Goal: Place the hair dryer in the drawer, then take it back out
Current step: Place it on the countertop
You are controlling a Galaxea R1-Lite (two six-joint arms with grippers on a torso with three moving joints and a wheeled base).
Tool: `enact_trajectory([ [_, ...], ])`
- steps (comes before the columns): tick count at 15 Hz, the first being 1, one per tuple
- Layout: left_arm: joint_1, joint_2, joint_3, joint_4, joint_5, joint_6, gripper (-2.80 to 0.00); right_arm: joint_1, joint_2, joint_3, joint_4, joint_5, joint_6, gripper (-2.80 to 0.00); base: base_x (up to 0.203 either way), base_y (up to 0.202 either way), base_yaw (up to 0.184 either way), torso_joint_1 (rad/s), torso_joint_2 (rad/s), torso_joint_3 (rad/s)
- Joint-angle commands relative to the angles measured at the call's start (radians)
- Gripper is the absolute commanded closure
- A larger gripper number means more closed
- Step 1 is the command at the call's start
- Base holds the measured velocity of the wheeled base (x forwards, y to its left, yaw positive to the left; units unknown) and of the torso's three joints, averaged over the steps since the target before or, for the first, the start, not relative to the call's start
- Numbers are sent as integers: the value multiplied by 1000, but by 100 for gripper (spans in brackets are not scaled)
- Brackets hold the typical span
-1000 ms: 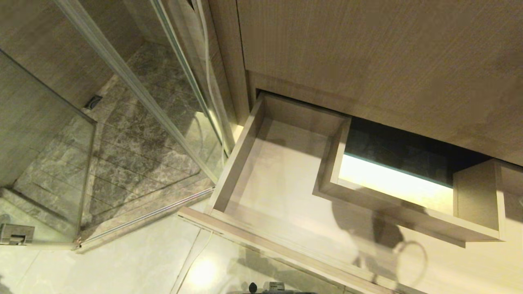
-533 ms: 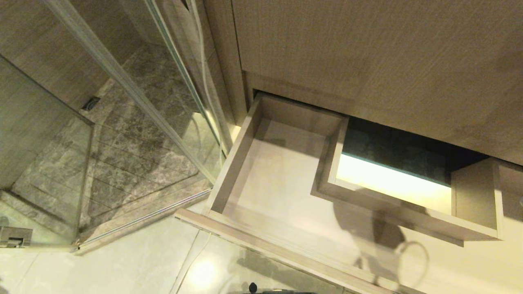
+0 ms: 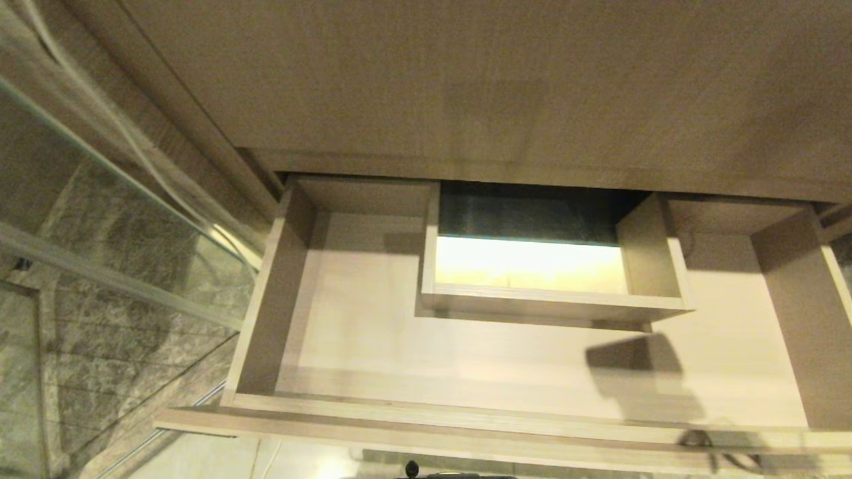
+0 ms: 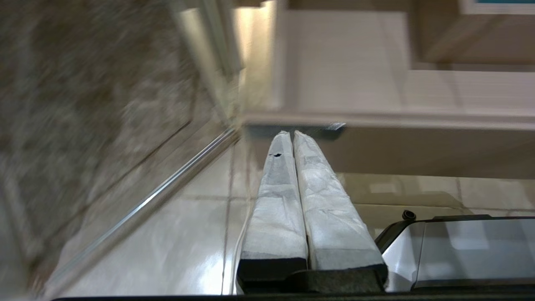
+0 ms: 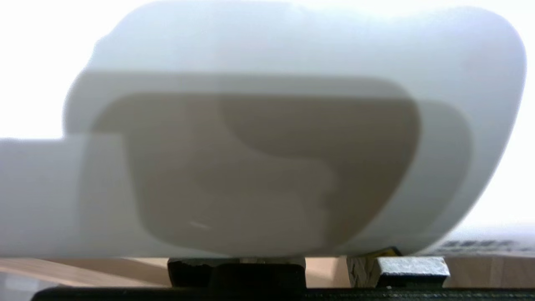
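Carrying stage: hair dryer [image 5: 292, 83] is held in the right gripper's jaws, outside the head view; drawer [image 3: 413, 352] stands open (nothing inside). Lowering in is called for next.

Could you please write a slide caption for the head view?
Open wooden drawer, nothing lying inside, with a boxed cut-out at its rear.

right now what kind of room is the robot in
Most likely a bathroom. A glass shower screen with grey stone tiling behind it stands left of a pale wood vanity drawer, pulled open, with a boxed cut-out at its rear, perhaps for sink plumbing. Glossy floor tiles lie below.
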Motion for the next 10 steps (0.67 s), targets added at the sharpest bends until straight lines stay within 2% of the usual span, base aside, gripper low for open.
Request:
enact_trajectory([
  [1, 0, 0, -1, 0, 1, 0, 0, 0, -1, 5, 3, 2, -2, 0, -2, 8, -169, 2, 3, 2],
  [7, 0, 0, -1, 0, 1, 0, 0, 1, -2, 10, 17, -4, -1, 0, -1, 7, -170, 3, 0, 4],
  [10, 0, 0, 0, 0, 1, 0, 0, 0, 0, 8, 72, -4, 2, 0, 0, 9, -170, 2, -1, 1],
])
